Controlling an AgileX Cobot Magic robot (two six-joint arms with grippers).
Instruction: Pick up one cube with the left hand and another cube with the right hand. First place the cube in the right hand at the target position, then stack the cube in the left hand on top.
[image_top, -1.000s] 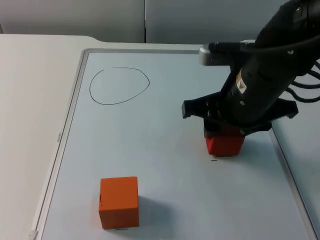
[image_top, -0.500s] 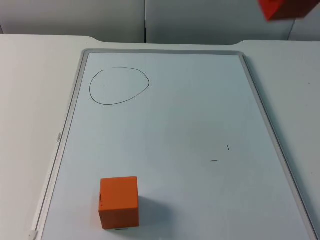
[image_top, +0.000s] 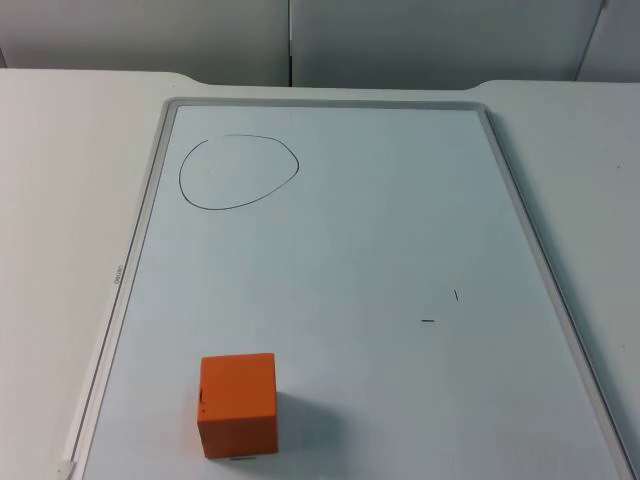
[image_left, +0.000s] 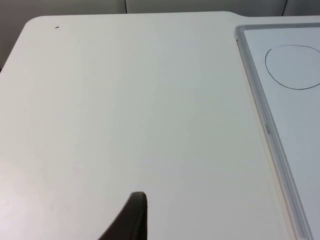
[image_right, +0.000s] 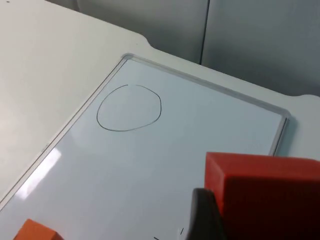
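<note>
An orange cube (image_top: 238, 404) rests on the whiteboard (image_top: 330, 250) near its front left corner, and one of its corners (image_right: 36, 232) appears in the right wrist view. My right gripper (image_right: 260, 220) is shut on a red cube (image_right: 267, 192) and holds it high above the board, with one black fingertip (image_right: 205, 215) against the cube's side. The target is a hand-drawn circle (image_top: 239, 172) at the board's far left, also seen as the circle (image_right: 129, 108) in the right wrist view. My left gripper (image_left: 134, 220) waits over the bare white table, left of the board.
The whiteboard's grey frame (image_top: 133, 250) runs along its left side, and its edge (image_left: 262, 120) lies to one side of the left gripper. Two small pen marks (image_top: 440, 308) lie right of the board's middle. A grey partition wall (image_top: 300, 40) stands behind the table.
My right arm has lifted the red cube off the board's right side and risen out of the top view. The orange cube has not moved.
</note>
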